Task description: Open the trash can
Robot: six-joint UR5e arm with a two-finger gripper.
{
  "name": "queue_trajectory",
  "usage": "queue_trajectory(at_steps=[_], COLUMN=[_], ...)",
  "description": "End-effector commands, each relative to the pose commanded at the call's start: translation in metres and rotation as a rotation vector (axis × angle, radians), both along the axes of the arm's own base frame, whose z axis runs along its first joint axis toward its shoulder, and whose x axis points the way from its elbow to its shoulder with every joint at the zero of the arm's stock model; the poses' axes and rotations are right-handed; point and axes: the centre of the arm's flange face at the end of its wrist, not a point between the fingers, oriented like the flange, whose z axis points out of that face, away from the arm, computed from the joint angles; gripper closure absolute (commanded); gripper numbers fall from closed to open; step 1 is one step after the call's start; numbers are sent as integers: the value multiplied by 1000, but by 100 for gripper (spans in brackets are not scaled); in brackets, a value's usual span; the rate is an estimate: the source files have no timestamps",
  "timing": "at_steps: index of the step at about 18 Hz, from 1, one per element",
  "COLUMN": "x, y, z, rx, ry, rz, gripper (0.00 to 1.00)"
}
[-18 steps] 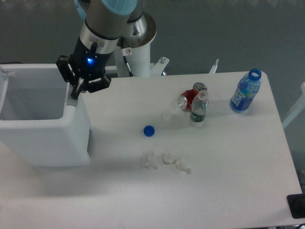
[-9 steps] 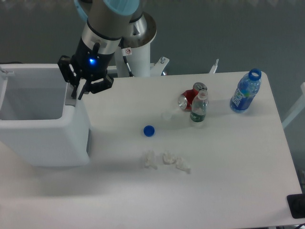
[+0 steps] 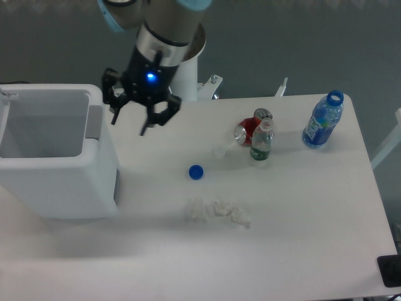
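I see gripper jaws spread, empty, hanging just right of trash can | trash can at table's left edge, top open | lid apparently off-frame, unclear.

The robot arm reached down from the top of the frame, its silver wrist section leading to a black gripper with a small blue light glowing on its body. The two dark fingers pointed downward and stood spread apart, with nothing held between them.
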Motion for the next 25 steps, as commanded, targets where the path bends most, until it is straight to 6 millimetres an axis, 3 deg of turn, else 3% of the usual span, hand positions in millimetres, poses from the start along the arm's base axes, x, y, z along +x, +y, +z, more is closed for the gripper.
queue_trajectory(at_steps=[5,10,16,19,22,25], x=[-45,-99,-134,-154,-177,-184], y=[3,0,-1,-2,-2,2], z=[-57,-89,-140,-156,-182,-199], rx=[-153,-184,-306,-301,-299,-307], ry=[98,194,277,280,286,295], rz=[-106,-104,-338,-419,-475,-478], gripper=[0,0,0,0,0,0])
